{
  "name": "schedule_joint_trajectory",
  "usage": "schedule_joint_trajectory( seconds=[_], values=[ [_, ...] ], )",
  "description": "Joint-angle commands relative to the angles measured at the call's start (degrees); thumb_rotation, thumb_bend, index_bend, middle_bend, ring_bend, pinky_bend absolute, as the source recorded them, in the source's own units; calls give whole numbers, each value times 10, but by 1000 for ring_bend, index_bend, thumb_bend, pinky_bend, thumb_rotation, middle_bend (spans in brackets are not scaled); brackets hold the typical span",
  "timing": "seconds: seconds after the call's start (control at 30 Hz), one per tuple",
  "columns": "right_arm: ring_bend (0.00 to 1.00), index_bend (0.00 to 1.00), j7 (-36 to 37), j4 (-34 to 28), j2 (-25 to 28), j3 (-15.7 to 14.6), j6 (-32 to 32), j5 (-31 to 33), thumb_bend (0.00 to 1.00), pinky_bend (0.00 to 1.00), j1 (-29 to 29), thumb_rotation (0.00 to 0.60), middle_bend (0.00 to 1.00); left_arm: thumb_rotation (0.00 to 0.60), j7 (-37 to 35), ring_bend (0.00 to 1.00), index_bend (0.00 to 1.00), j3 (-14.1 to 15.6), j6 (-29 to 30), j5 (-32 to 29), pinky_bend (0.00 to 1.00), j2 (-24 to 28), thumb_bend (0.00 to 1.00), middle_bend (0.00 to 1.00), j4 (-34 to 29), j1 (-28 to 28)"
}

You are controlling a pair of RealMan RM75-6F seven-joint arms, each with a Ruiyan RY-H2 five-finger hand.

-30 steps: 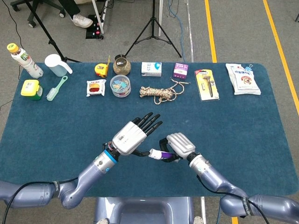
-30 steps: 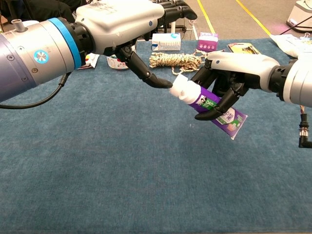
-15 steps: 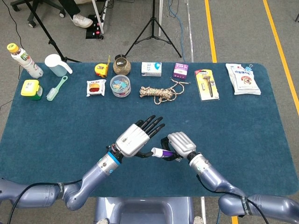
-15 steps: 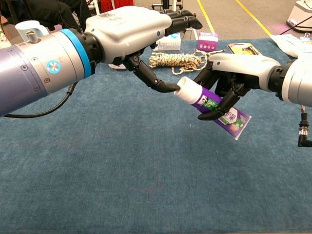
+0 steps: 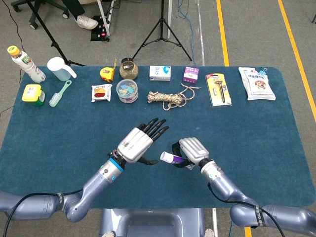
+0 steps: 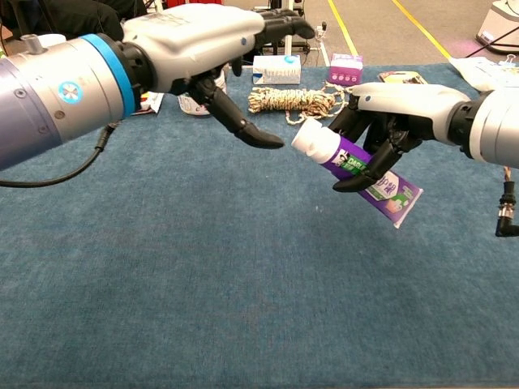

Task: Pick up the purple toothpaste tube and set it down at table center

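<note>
My right hand (image 5: 191, 152) (image 6: 399, 121) grips the purple toothpaste tube (image 6: 357, 169) (image 5: 171, 158) and holds it above the blue table (image 5: 59, 143), white cap pointing left and tilted up. Fingers wrap the tube's middle; its flat end sticks out below the hand. My left hand (image 5: 138, 142) (image 6: 207, 44) hovers just left of the cap with its fingers stretched out and its thumb (image 6: 242, 126) reaching toward the cap, a small gap between them. It holds nothing.
Along the far edge lie a coiled rope (image 5: 167, 98), a small jar (image 5: 127, 91), a snack packet (image 5: 101, 93), white box (image 5: 160, 73), purple box (image 5: 191, 75), razor pack (image 5: 218, 89), bag (image 5: 256, 83), brush (image 5: 59, 93) and bottle (image 5: 25, 63).
My left hand has pulled back to the left, its thumb leaving the white cap. The right hand has barely moved the tube.
</note>
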Motion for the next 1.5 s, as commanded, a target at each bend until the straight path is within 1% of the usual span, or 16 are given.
schedule_joint_trajectory(
  seconds=[0.03,0.13,0.2,0.23,0.27,0.33,0.37,0.5,0.6,0.83,0.97,1.17,1.3,1.5],
  values=[
    [1000,759,2,-11,9,4,-8,20,349,1000,4,600,944,372,-9,30,36,0,-13,-23,315,19,78,17,-9,4],
    [1000,759,6,-19,16,8,-15,31,349,1000,6,600,944,345,-20,31,37,0,-28,-40,315,35,78,17,-14,3],
    [1000,759,10,-29,23,12,-25,47,350,1000,12,600,944,281,-40,31,37,-1,-50,-55,305,50,78,18,-19,1],
    [1000,759,13,-33,25,14,-30,54,350,1000,14,600,944,207,-48,30,37,-1,-58,-60,296,55,78,18,-21,-1],
    [1000,758,16,-38,28,17,-36,61,350,1000,17,600,944,118,-58,30,37,-2,-68,-67,288,60,78,18,-25,-2],
    [1000,758,12,-43,33,20,-42,72,351,1000,25,600,944,19,-83,30,36,-4,-92,-80,283,71,78,17,-32,-7],
    [1000,759,12,-47,35,22,-45,79,352,1000,29,600,944,0,-95,29,36,-5,-101,-86,280,76,78,17,-36,-9],
    [1000,758,16,-58,42,30,-59,114,354,1000,44,600,943,0,-134,22,35,-9,-127,-92,272,90,71,17,-45,-15],
    [1000,758,25,-65,46,35,-68,135,355,1000,53,600,943,0,-168,9,33,-12,-139,-85,254,97,64,17,-47,-16],
    [1000,758,45,-73,47,40,-77,158,357,1000,63,600,943,0,-231,0,6,-20,-156,-78,227,97,55,4,-42,-18],
    [1000,758,62,-76,48,46,-87,174,357,1000,71,600,943,0,-262,0,0,-26,-164,-78,208,89,53,0,-31,-26],
    [1000,758,85,-76,49,51,-96,187,358,1000,75,600,943,0,-290,0,0,-34,-174,-84,207,79,46,0,-21,-37],
    [1000,758,119,-74,53,60,-121,199,359,1000,76,600,943,0,-315,0,0,-37,-188,-87,194,77,46,0,-20,-44],
    [1000,757,156,-70,56,71,-146,196,364,1000,73,600,942,0,-335,0,0,-39,-194,-80,182,74,46,0,-14,-48]
  ],
)
